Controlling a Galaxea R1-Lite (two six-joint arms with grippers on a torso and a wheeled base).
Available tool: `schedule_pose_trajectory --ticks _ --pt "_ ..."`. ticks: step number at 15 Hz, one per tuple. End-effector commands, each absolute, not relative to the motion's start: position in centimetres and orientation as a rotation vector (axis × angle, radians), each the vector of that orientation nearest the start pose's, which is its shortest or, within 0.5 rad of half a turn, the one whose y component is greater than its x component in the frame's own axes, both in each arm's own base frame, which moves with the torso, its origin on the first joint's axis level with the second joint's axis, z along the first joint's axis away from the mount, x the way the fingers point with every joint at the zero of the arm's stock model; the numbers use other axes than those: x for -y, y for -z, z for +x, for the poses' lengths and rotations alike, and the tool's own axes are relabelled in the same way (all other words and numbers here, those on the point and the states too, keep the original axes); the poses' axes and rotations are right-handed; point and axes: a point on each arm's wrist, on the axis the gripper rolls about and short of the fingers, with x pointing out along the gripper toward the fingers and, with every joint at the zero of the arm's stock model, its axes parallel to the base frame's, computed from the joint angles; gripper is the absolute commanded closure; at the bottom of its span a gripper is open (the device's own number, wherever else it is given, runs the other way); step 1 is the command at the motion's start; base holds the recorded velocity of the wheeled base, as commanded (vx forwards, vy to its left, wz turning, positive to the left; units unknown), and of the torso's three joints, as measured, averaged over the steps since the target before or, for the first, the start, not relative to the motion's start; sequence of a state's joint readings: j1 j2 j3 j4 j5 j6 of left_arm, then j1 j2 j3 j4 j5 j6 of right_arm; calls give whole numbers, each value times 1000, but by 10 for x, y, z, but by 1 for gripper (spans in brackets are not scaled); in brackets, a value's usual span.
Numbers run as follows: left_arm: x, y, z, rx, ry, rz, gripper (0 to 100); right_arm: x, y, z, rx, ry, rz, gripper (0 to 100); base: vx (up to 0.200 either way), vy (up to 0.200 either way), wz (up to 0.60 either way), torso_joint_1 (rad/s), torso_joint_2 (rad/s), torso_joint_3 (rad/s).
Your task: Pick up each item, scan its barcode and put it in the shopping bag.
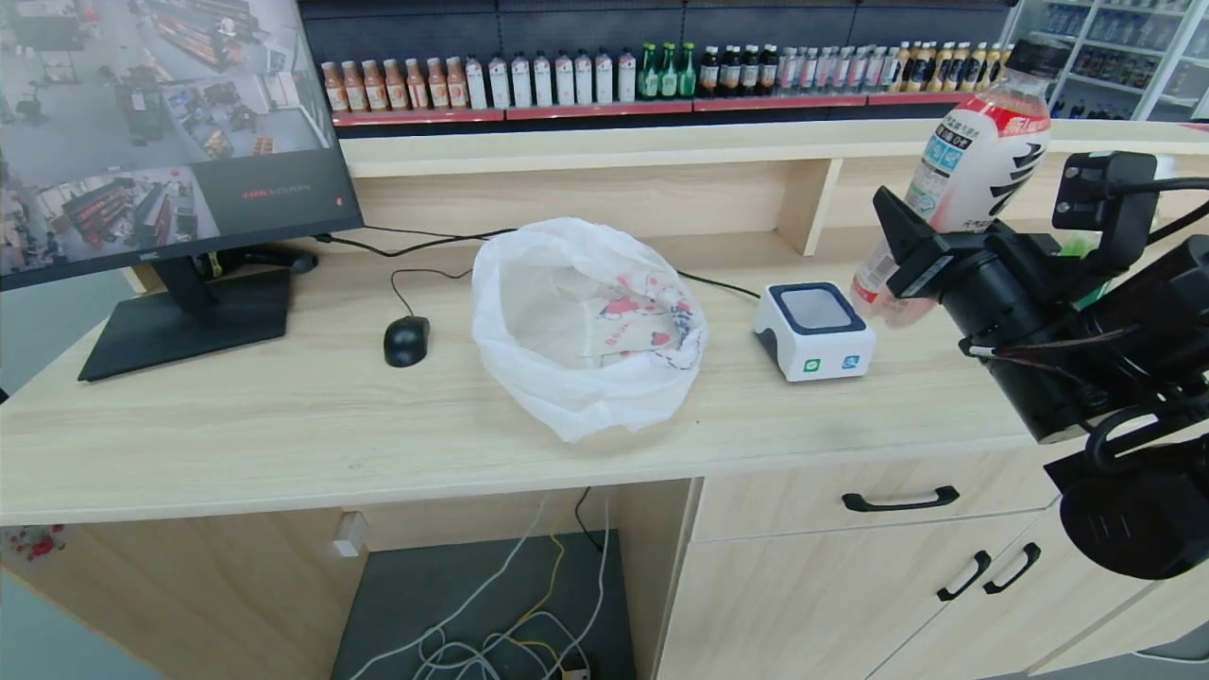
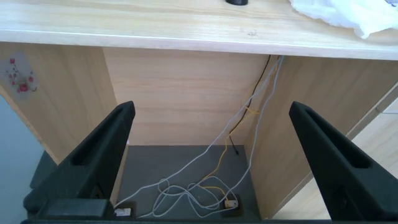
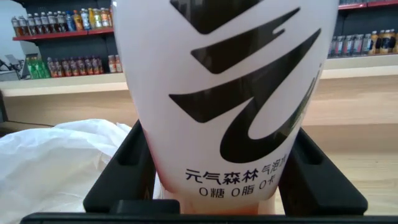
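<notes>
Right end effector around bottle

Right wrist: bottle in the grip.
Your right gripper has its black fingers pressed on both sides of the bottle, white label with black strokes facing you. White shopping bag beside it; wooden counter and a shelf of drinks behind.

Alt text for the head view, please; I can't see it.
The right gripper holds a drink bottle aloft, just right of the barcode scanner on the counter. The open shopping bag sits left of the scanner, a mouse and monitor beyond.
</notes>
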State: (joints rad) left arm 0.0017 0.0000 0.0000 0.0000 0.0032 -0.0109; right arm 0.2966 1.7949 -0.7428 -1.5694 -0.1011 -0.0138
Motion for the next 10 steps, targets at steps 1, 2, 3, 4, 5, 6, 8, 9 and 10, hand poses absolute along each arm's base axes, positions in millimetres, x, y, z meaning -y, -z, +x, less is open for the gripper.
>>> schedule_pose_trajectory --ticks 1,2,3,4,5,6,8,9,10 --pt "0 -75 -23 0 -6 -11 0 -87 -229 294 509 -187 89 100 0 200 0 2 2 -2" --pt "0 -75 -23 0 -6 -11 0 -87 -228 294 507 -187 90 100 0 200 0 2 -2 2" --pt "0 -75 -23 0 -6 -11 0 -87 -229 294 509 -189 90 100 0 200 0 2 2 7" --pt "0 -75 -23 0 -6 -11 0 -87 -229 293 507 -189 90 100 0 200 0 2 7 -2" --pt "0 -75 -23 0 -6 -12 0 -87 -228 292 504 -189 90 100 0 200 0 12 7 2" --pt "0 -75 -23 0 -5 -8 0 -87 -228 292 504 -189 90 100 0 200 0 2 2 7" --pt "0 -75 -23 0 -6 -6 0 -86 -226 290 495 -190 90 100 0 100 0 1 1 1" --pt "0 -75 -23 0 -6 -6 0 -86 -225 289 491 -191 89 100 0 0 0 0 0 0" --pt "0 -75 -23 0 -6 -5 0 -86 -224 289 488 -192 88 100 0 0 0 0 0 0"
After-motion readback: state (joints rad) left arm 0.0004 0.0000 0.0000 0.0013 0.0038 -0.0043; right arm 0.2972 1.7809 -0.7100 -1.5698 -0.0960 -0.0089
